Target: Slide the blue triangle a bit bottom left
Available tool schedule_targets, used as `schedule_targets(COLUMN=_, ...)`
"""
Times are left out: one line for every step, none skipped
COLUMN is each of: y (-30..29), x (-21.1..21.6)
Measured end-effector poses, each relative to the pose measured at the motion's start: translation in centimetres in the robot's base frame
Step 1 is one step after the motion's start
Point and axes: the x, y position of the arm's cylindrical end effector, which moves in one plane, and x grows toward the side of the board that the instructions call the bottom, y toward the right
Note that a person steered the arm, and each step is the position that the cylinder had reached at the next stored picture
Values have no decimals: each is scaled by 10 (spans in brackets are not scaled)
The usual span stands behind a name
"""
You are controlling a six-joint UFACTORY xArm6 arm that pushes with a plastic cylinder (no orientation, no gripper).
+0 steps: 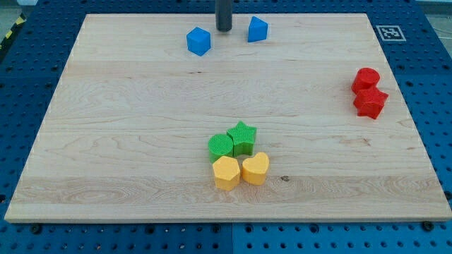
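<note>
nearest the view's bottom, a yellow hexagon (226, 173) and a yellow heart (255, 168) sit touching, with a green cylinder-like block (221, 146) and a green star (243, 137) pressed in just behind them; that cluster is well apart from our work and needs no care. farther up at the view's right, a red cylinder (366, 78) and a red star (371, 102) sit touching near the edge of the wooden board (127, 141). at the view's top lie a blue cube (199, 41) and the blue triangle (258, 29), our target, near the board's top edge. our rod has no jaws, so nothing opens or clamps; my tip (224, 29) stands between the two blue blocks, touching neither. we judge it sits on the wrong side: to push the triangle bottom left we must come round to its upper right, and steer it below the cube.
</note>
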Motion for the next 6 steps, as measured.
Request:
schedule_targets(y=28, x=-16)
schedule_targets(y=79, x=-13)
schedule_targets(y=82, x=7)
schedule_targets(y=38, x=9)
schedule_targets(y=33, x=18)
schedule_targets(y=33, x=24)
